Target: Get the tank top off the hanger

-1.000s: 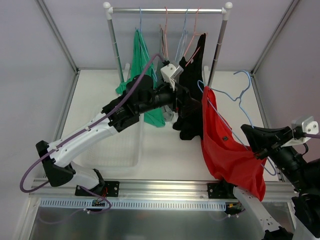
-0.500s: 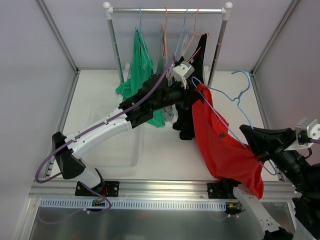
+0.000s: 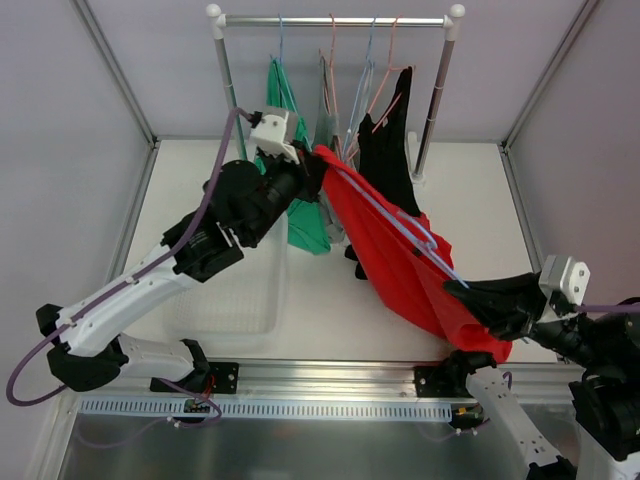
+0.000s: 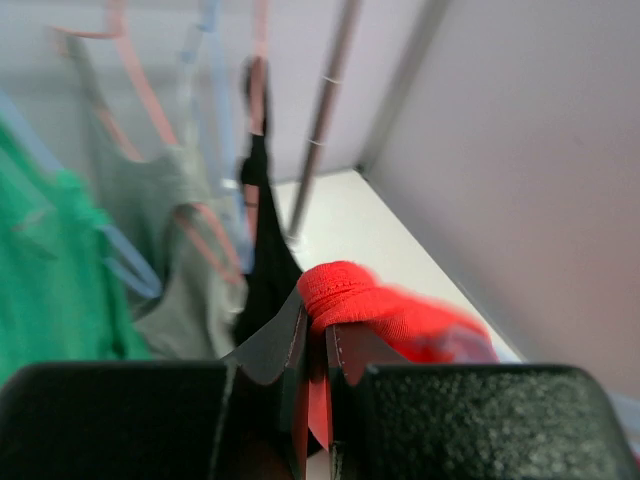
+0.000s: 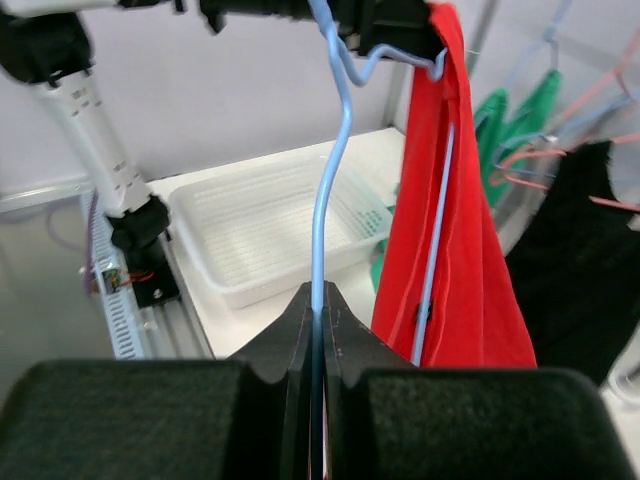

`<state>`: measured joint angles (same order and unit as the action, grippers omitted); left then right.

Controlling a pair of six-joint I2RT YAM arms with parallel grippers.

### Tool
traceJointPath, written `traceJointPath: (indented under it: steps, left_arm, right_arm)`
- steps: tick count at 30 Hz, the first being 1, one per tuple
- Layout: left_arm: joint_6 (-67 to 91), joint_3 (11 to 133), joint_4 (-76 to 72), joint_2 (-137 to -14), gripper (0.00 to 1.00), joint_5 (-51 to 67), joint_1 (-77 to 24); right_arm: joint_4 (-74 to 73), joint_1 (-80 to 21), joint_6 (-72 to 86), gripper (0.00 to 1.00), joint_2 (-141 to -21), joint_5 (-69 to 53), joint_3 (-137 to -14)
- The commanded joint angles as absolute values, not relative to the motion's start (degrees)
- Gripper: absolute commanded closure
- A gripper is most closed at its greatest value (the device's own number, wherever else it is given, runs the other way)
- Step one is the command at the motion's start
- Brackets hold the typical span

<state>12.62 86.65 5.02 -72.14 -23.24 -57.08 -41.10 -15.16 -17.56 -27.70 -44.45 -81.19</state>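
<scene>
Two grippers are doing the job. The left gripper [image 4: 318, 335] is pinching its jaws shut on a strap of the red tank top [image 3: 400, 262], up near 12 o'clock on the table. The right gripper [image 5: 318, 300] is squeezing its jaws shut on the blue hanger [image 5: 316, 235], down at 4 o'clock. The tank top is stretching between them with the hanger running along it, so I think the job is about half done: the top is not off yet.

I am counting:
- one red tank top
- one held hanger
- three other tops: a green top [image 3: 285, 120], a grey top [image 4: 190, 300] and a black top [image 3: 390, 150]
- one rack [image 3: 330, 20] at 12 o'clock, holding those three tops
- one clear tray [image 3: 240, 300] at 8 o'clock
</scene>
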Motion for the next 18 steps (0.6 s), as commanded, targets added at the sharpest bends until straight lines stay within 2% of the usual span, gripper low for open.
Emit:
traceJointPath:
  steps: [1, 7, 10, 13, 15, 16, 17, 18]
  left_arm:
    - [10.55, 88.33, 9.12, -69.35, 1.00, -39.11, -55.72]
    - [14.58, 88.07, 14.14, -67.16, 1.00, -32.18, -54.67]
    - [15.47, 86.66, 14.85, -65.14, 1.00, -23.49, -53.79]
    - [14.77, 84.03, 14.07, -63.46, 1.00, -9.27, -53.88]
    - [14.42, 80.26, 10.57, -62.67, 1.00, -1.45, -53.88]
    - [14.50, 78.59, 8.89, -61.80, 1.00, 6.42, -53.88]
    - [15.81, 74.92, 7.05, -61.27, 1.00, 9.20, -53.88]
    - [16.78, 73.14, 3.55, -60.65, 1.00, 10.97, -53.88]
  right_arm:
    - [-34.28, -15.73, -21.27, 1.00, -23.64, -58.79, -81.83]
    - [-34.28, -16.78, -22.32, 1.00, -24.79, -58.98, -83.50]
    - [-32.36, -16.96, -21.10, 1.00, -24.52, -52.75, -82.18]
    - [-20.34, -16.96, -14.43, 1.00, -22.07, -42.56, -73.53]
    - [-6.55, -16.96, -8.65, 1.00, -20.22, -34.50, -67.18]
    - [-1.54, -17.05, -6.96, 1.00, -18.74, -32.45, -60.80]
    - [9.12, -16.96, -5.03, 1.00, -18.11, -29.13, -57.77]
    - [13.67, -16.96, -2.57, 1.00, -17.93, -27.79, -55.31]
